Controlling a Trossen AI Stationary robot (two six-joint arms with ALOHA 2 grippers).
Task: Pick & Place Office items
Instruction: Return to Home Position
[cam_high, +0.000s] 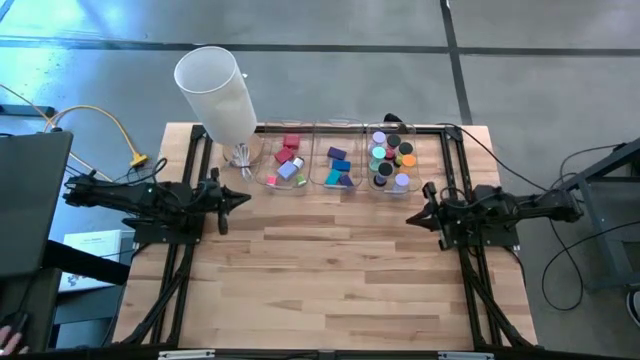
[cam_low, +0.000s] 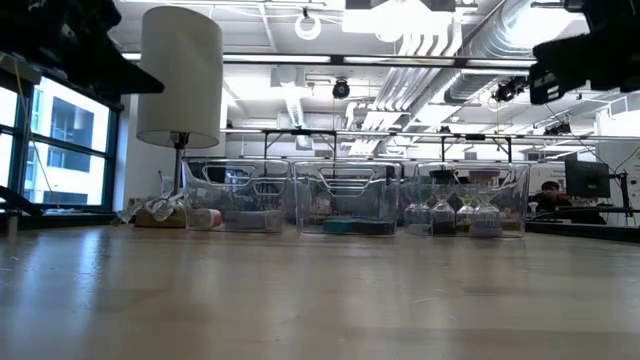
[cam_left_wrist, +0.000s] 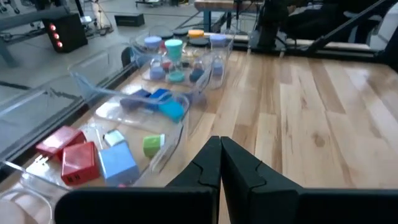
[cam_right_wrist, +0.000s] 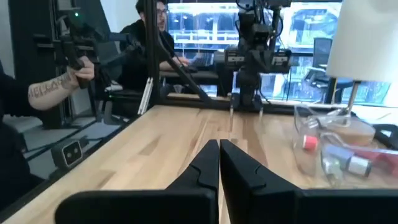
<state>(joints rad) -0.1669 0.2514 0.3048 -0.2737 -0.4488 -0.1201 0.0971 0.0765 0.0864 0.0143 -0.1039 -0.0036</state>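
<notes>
The office items lie in three clear bins along the table's far edge. Red and blue blocks (cam_high: 288, 160) fill the left bin, purple, blue and teal pieces (cam_high: 338, 166) the middle bin, and sand timers (cam_high: 391, 160) in orange, green, black and lavender the right bin. In the left wrist view the red blocks (cam_left_wrist: 73, 155) and a blue block (cam_left_wrist: 117, 163) show nearest. My left gripper (cam_high: 246, 199) hovers shut near the table's left edge, in front of the left bin. My right gripper (cam_high: 411, 217) hovers shut near the right edge, in front of the right bin.
A tall white cylinder (cam_high: 217, 92) on a thin stand rises at the far left corner. Black frame rails (cam_high: 196, 180) run along the table's left, right and far edges. Bare wood (cam_high: 330, 270) spreads between the arms toward the near edge. People show beyond the table in the right wrist view.
</notes>
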